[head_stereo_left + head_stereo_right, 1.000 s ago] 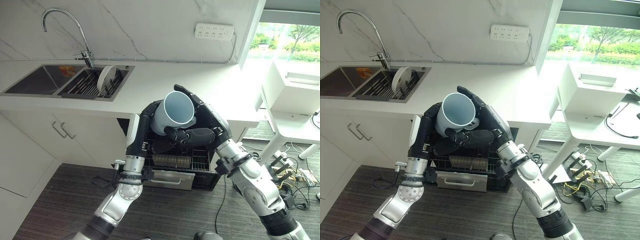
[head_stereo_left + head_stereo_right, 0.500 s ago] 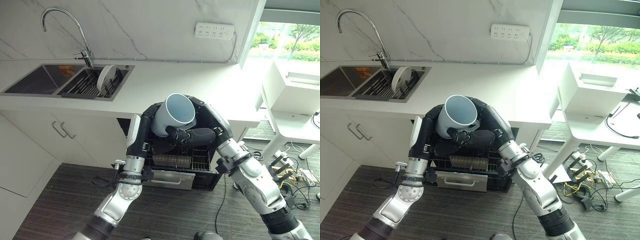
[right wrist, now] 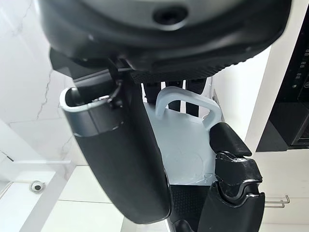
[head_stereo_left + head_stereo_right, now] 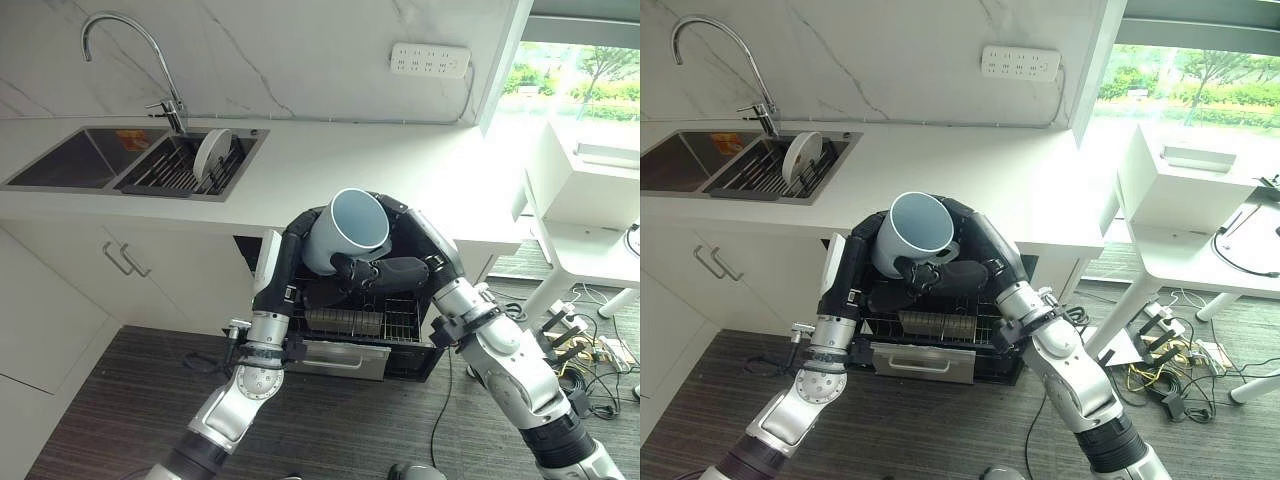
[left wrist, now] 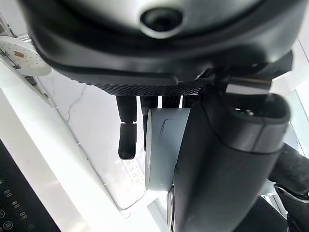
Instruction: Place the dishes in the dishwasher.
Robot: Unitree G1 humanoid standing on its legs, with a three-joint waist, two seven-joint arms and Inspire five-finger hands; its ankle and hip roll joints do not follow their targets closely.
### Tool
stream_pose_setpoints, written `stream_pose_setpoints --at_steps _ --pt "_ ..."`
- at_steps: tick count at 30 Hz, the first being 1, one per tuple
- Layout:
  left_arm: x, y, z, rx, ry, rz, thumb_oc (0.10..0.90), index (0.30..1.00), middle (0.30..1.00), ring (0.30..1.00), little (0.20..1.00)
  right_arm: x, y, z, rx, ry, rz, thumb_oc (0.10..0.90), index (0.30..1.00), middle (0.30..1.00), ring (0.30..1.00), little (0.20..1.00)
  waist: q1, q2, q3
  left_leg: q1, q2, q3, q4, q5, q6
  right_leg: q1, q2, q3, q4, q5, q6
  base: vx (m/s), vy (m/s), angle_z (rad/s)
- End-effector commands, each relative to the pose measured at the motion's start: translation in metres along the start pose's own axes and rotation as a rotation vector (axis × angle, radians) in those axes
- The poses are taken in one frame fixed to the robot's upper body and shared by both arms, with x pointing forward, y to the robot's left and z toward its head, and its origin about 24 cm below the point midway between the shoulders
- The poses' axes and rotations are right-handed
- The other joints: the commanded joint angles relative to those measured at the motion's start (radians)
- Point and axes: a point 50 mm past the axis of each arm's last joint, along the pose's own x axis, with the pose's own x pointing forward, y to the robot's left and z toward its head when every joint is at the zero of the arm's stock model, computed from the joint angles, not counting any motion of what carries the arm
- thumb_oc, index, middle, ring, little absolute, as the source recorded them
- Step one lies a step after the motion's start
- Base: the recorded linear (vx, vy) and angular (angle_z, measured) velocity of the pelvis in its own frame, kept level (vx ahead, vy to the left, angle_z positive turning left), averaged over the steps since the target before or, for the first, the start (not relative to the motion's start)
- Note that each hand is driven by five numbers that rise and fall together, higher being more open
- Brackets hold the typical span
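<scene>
Mug [image 4: 345,232] — mouth tilted up-right, between both hands — above dishwasher rack [image 4: 385,322].

Two hands, left hand [image 4: 322,291] and right hand [image 4: 392,268], are showing, with one mug [image 4: 344,229], one plate [image 4: 211,153], one dishwasher rack [image 4: 360,322], one faucet [image 4: 128,60].

No readable text, label, number or sign is showing on anything but the dark control panel. Small white marks are sitting on the dark control panel [image 5: 9,208], some of them readable as the figures "88".
</scene>
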Motion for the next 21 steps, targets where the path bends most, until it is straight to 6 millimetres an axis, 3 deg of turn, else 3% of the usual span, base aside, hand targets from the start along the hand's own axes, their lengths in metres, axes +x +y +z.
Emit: stream_pose_setpoints --at_steps 1,7,14,16,21 --pt "0.035 -0.001 0.045 -0.097 -0.249 0.014 0.8 0.9 0.9 0.9 0.9 0.022 0.02 0.07 0.043 -0.396 0.09 0.4 0.3 0.3 0.3 0.3 0.005 -0.034 -0.03 0.001 -0.03 -0.001 0.095 -0.185 0.063 0.133 -0.012 0.019 -0.126 -0.038 0.091 0.0 0.0 0.0" --pt "0.029 0.01 0.031 -0.059 -0.19 0.068 0.8 0.9 0.9 0.9 0.9 0.017 0.013 0.067 0.03 -0.395 0.06 0.4 0.3 0.3 0.3 0.3 0.007 -0.031 -0.028 0.002 -0.03 0.0 0.095 -0.185 0.063 0.133 -0.011 0.019 -0.126 -0.038 0.09 0.0 0.0 0.0" --pt "0.012 0.037 0.0 0.021 -0.057 0.19 0.8 0.9 0.9 0.9 0.9 0.008 0.001 0.066 0.014 -0.401 0.012 0.4 0.3 0.3 0.3 0.3 0.018 -0.027 -0.025 0.002 -0.03 -0.001 0.095 -0.182 0.062 0.134 -0.01 0.017 -0.126 -0.039 0.084 0.0 0.0 0.0" --pt "0.0 0.055 -0.014 0.072 0.011 0.274 0.8 0.9 0.9 0.9 0.9 0.002 -0.005 0.065 0.012 -0.403 -0.017 0.4 0.3 0.3 0.3 0.3 0.026 -0.027 -0.027 0.002 -0.031 -0.004 0.095 -0.181 0.062 0.136 -0.01 0.014 -0.126 -0.04 0.081 0.0 0.0 0.0" --pt "-0.01 0.072 -0.026 0.116 0.064 0.349 0.8 0.9 0.9 0.9 0.9 -0.002 -0.011 0.064 0.017 -0.403 -0.04 0.4 0.3 0.3 0.3 0.3 0.03 -0.026 -0.029 0.0 -0.031 -0.006 0.095 -0.177 0.06 0.137 -0.012 0.012 -0.126 -0.042 0.08 0.0 0.0 0.0"
